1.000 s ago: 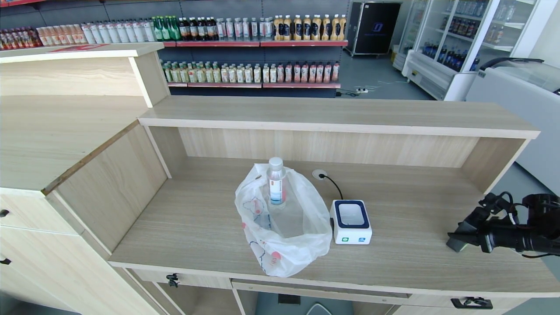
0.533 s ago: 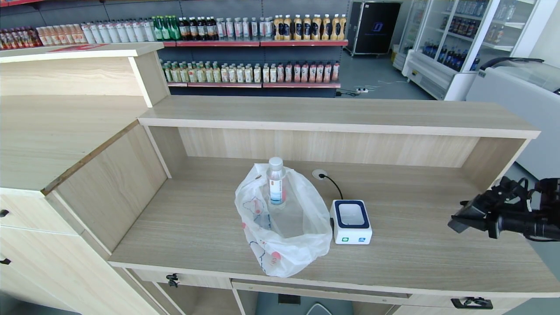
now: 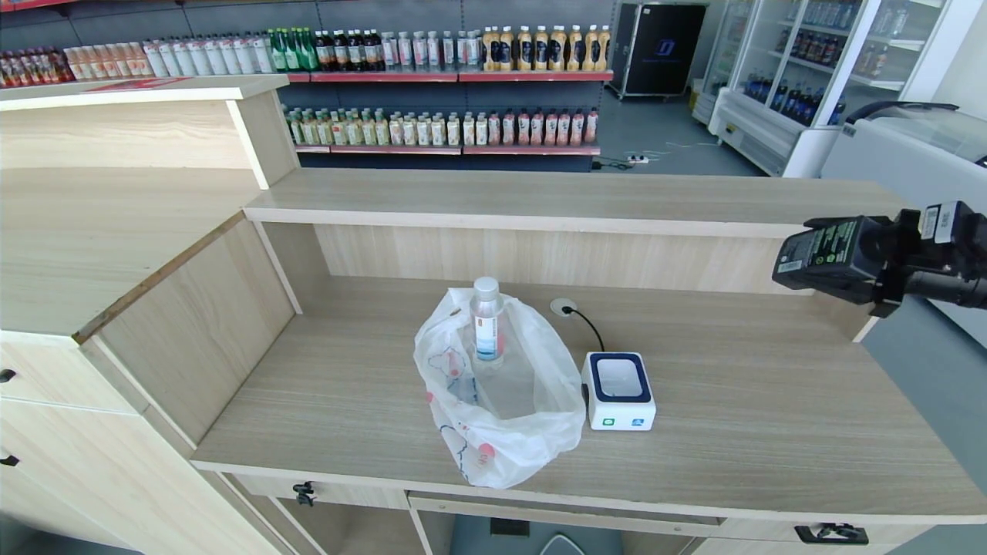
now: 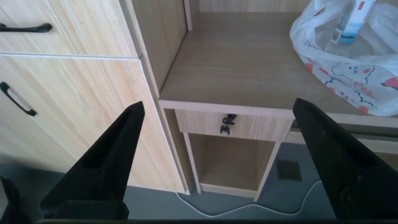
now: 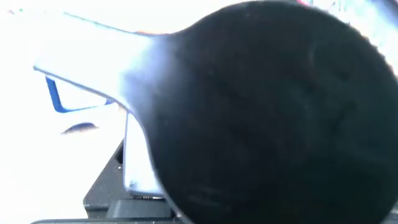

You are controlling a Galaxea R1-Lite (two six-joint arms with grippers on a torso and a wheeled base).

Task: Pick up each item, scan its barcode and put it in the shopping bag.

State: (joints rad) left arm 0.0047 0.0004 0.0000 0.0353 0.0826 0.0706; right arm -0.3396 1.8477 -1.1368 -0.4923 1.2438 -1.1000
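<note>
My left gripper (image 4: pixel 217 102) is held high, in front of the front left corner of the counter (image 3: pixel 732 455), next to the cupboard (image 4: pixel 62 74). It is wide open and holds nothing. From it, the shopping bag (image 3: pixel 493 439) lies ahead and to the right. The bag sits on the counter by the middle of the front edge, and its mouth is open at the top.

The scanner (image 3: pixel 619 389) sits just beside the bag, on the bag's right side.

The bottle (image 3: pixel 486 327) stands inside the bag, at the bag's far side. It is upright, so its long way goes straight up, and its cap sticks out over the bag's rim. I think this item is already put away.

My right gripper (image 3: pixel 825 250) is high up over the far right corner of the counter, well apart from the bag. The bottle lies to its left, lower down and nearer to me. This gripper is partly open, and it holds a black box.

I think the left gripper is the nearer one to the bag. A reach from there would have to go forward over the front edge.
</note>
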